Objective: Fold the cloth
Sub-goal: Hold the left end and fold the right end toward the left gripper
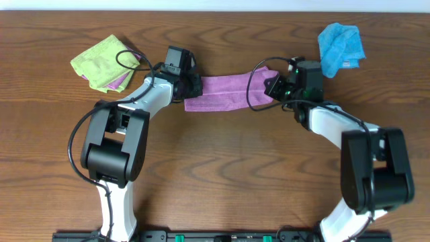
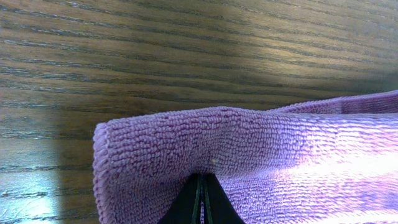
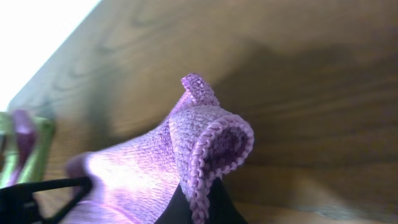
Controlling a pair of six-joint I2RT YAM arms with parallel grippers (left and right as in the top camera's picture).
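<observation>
Between the two grippers, at mid-table [image 1: 222, 175], the cloth [image 1: 225, 94] stretches as a long, folded purple band with a nubbly pile and a stitched hem that curls at its right end. The left gripper [image 1: 191, 86] is clamped on its left end and the right gripper [image 1: 274, 86] is pinched on its right corner. I count one purple band, one green cloth [image 1: 101, 62] far left and one blue cloth [image 1: 340, 44] far right. The fingertips are mostly buried in fabric. A purple scrap under the green cloth is hard to make out.
</observation>
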